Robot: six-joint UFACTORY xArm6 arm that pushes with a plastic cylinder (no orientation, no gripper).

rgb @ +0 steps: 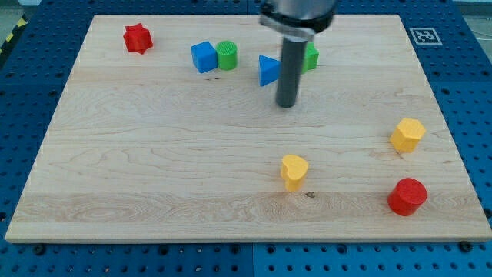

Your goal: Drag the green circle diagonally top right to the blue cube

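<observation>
The green circle (227, 55) stands near the board's top, touching the right side of the blue cube (203, 57). My tip (287, 105) rests on the board to the right of and below both, just below and right of a blue triangle (267, 70). A second green block (310, 57) is partly hidden behind the rod.
A red star (137, 38) lies at the top left. A yellow hexagon-like block (407, 135) and a red cylinder (407, 196) sit at the right. A yellow heart (294, 171) lies at the lower middle. The wooden board (154, 169) rests on a blue pegboard table.
</observation>
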